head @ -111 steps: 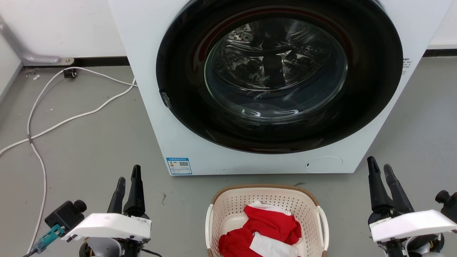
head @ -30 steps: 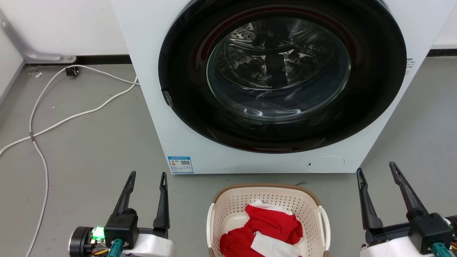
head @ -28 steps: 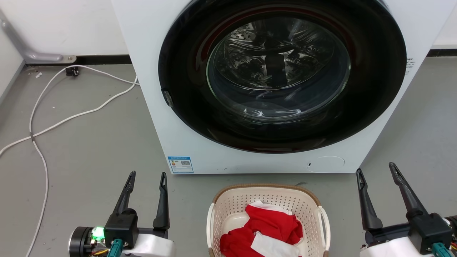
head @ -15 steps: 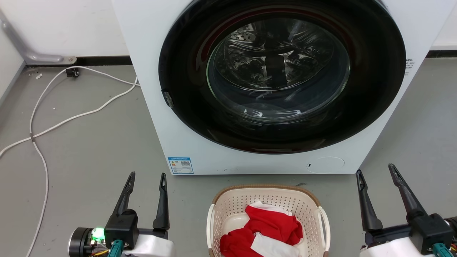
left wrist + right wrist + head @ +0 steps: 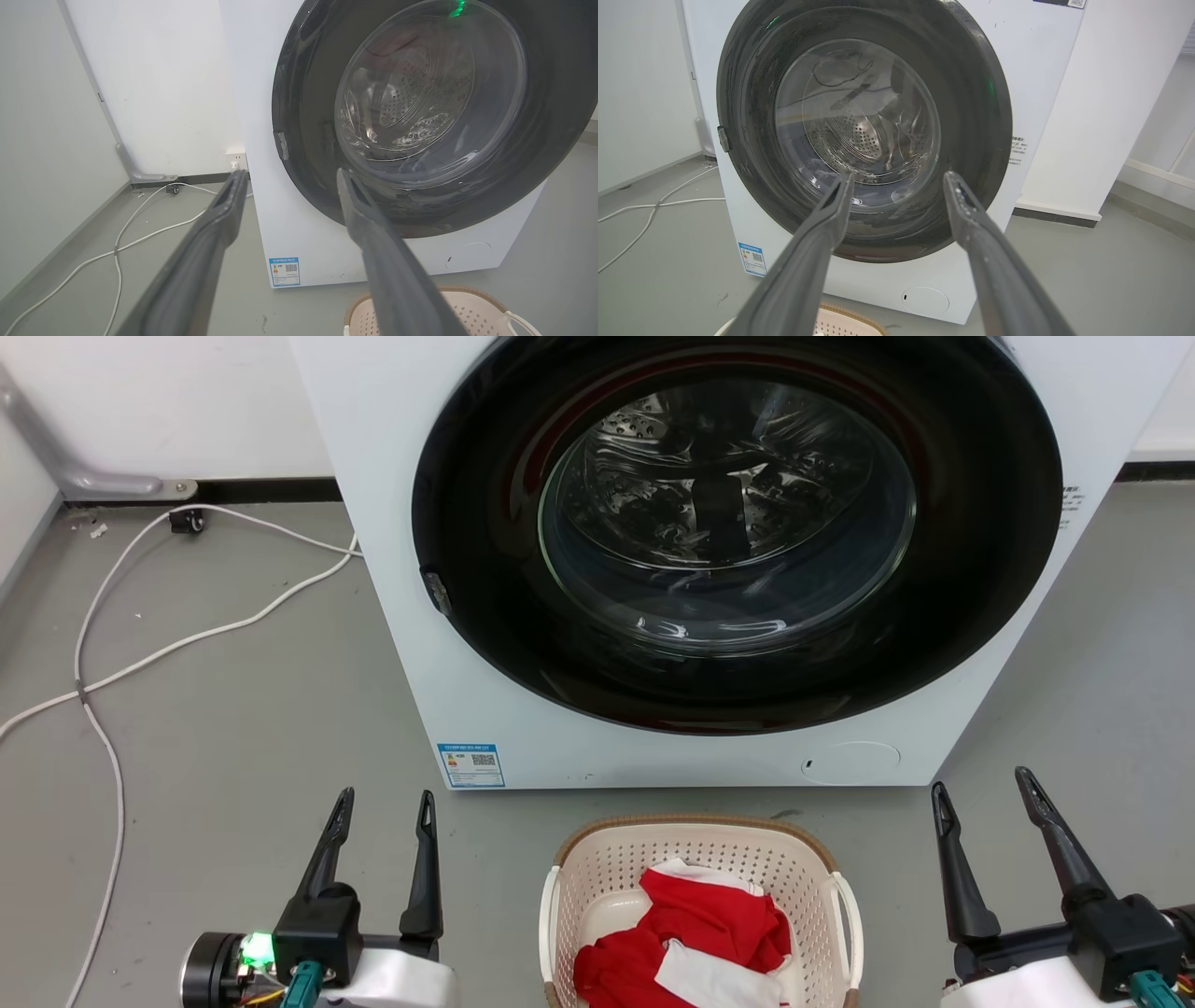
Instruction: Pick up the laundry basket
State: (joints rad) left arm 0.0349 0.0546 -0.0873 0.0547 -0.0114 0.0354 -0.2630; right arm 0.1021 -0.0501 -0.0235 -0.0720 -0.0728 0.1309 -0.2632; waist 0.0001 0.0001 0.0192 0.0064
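While my left claw (image 5: 387, 793) and right claw (image 5: 979, 778) gape empty, flanking the laundry basket (image 5: 691, 822), the washing machine label (image 5: 470, 765) is illegible.

No txt legible anywhere. Washing machine (image 5: 653, 761), front, lower-left corner: blue-and-white label (image 5: 470, 765) w/ a QR code, small icons and a few lines of print, all too small to read. Machine's right side panel: tiny dark print (image 5: 1064, 509) in short lines, unreadable. Right wrist view: QR sticker (image 5: 1069, 3) near top of that side, cut off by frame edge.
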